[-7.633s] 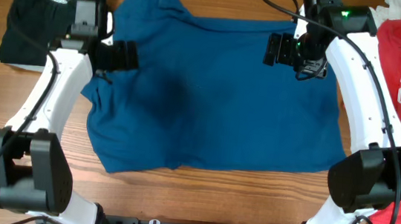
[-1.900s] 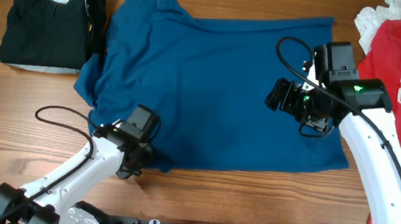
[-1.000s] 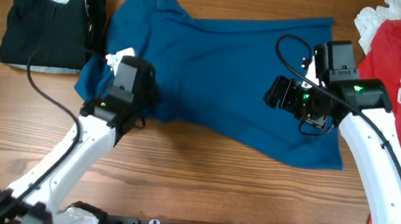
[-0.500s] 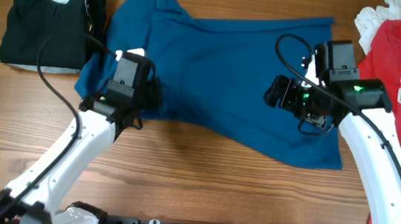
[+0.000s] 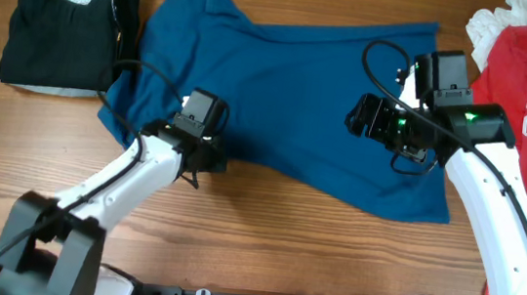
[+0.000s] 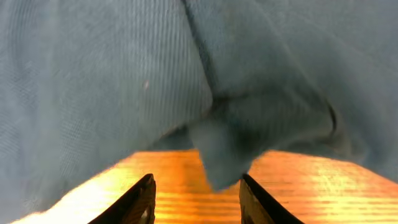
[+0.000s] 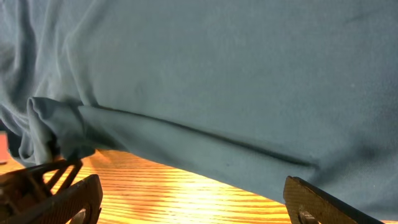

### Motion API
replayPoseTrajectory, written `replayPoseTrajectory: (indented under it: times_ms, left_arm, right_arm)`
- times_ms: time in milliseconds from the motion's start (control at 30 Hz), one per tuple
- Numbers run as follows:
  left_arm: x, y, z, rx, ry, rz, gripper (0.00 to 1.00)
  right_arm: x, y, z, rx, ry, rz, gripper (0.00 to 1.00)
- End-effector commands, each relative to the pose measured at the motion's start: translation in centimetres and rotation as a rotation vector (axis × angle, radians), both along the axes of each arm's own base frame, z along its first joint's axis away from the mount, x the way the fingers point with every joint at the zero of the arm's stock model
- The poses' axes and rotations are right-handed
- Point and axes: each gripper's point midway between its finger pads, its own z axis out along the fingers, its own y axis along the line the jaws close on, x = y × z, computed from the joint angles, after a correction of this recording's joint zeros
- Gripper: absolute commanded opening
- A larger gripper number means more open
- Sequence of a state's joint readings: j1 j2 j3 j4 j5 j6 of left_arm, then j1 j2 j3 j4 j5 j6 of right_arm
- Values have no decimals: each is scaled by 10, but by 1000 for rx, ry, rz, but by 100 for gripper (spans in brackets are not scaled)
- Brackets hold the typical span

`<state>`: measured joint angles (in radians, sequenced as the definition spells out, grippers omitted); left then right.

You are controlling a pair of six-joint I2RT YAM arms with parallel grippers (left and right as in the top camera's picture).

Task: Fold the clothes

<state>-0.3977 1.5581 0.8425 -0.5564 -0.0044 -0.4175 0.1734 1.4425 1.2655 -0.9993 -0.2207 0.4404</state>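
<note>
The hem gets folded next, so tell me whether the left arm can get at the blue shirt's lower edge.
Probably yes. The left hand is open right at the lower edge of the blue shirt, a drooping fold just ahead of its fingers, bare table beneath and nothing in between.

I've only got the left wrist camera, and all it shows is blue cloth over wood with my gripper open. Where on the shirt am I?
Observer: Overhead, the left gripper sits at the near edge of the blue shirt, toward its left side, right where cloth meets bare table.
Operator: And the right arm?
Observer: The right gripper is open over the shirt's right half, holding nothing.
Operator: Anything else lying near my side?
Observer: A black folded garment lies at the far left corner, beside the shirt's left edge.
</note>
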Motion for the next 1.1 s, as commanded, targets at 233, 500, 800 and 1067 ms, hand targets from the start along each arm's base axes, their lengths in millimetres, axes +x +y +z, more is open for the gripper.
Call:
replayPoseTrajectory:
  times_ms: [233, 500, 800, 1067]
  left_arm:
    - [18, -10, -27, -19, -20, 2, 45]
    - [28, 4, 1, 52, -57, 34, 4]
    - [-25, -1, 81, -34, 124, -6, 4]
    - [-83, -15, 79, -60, 346, -69, 4]
  right_arm:
    - [1, 3, 3, 11, -21, 25, 94]
    - [2, 3, 4, 12, -25, 25, 94]
    - [3, 3, 4, 12, -28, 25, 94]
    - [-3, 2, 2, 2, -7, 42, 94]
